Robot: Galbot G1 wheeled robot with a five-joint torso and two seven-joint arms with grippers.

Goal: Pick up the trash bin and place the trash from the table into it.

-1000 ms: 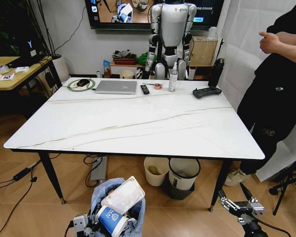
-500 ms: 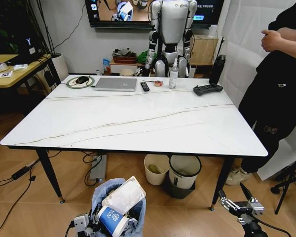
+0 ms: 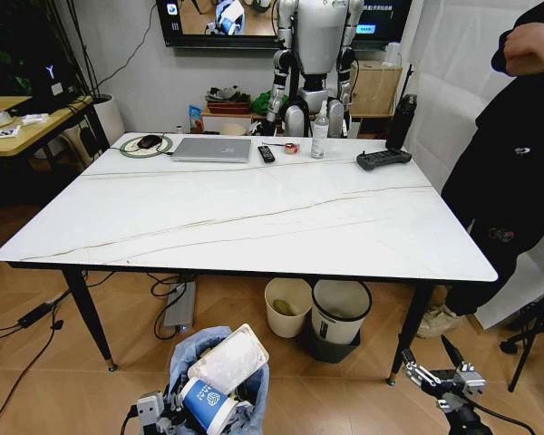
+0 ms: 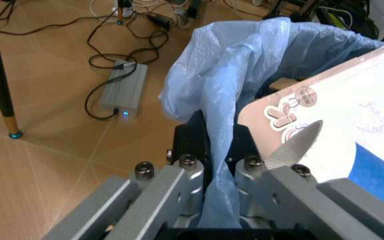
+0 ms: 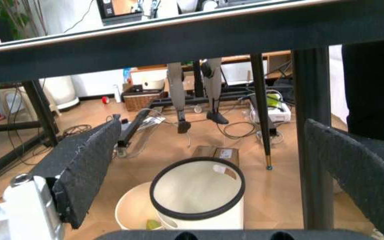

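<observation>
The trash bin (image 3: 192, 362), lined with a crinkly light-blue bag (image 4: 225, 75), hangs low in front of the white table (image 3: 254, 217), near my left side. My left gripper (image 3: 159, 412) is shut on the bin's bagged rim, and its fingers (image 4: 178, 175) pinch the blue plastic. Trash sits inside the bin: a blue-white paper cup (image 3: 202, 401) and a clear plastic pack (image 3: 228, 358). The cup's white and blue side (image 4: 352, 130) leans against the rim. My right gripper (image 3: 438, 374) hangs open at the lower right with nothing held, below the table's edge (image 5: 178, 45).
Under the table stand a cream round bin (image 3: 286, 306) and a white bin with a black rim (image 5: 197, 192). A laptop (image 3: 212, 149), a remote (image 3: 266, 153) and a black controller (image 3: 383, 159) lie along the far edge. A person (image 3: 517, 181) stands at the right. Cables and a power strip (image 3: 179, 306) lie on the floor.
The whole view has shifted slightly, so the camera moved; the table's near edge now spreads wider. The bin stays in my left gripper and both grippers keep their places.
</observation>
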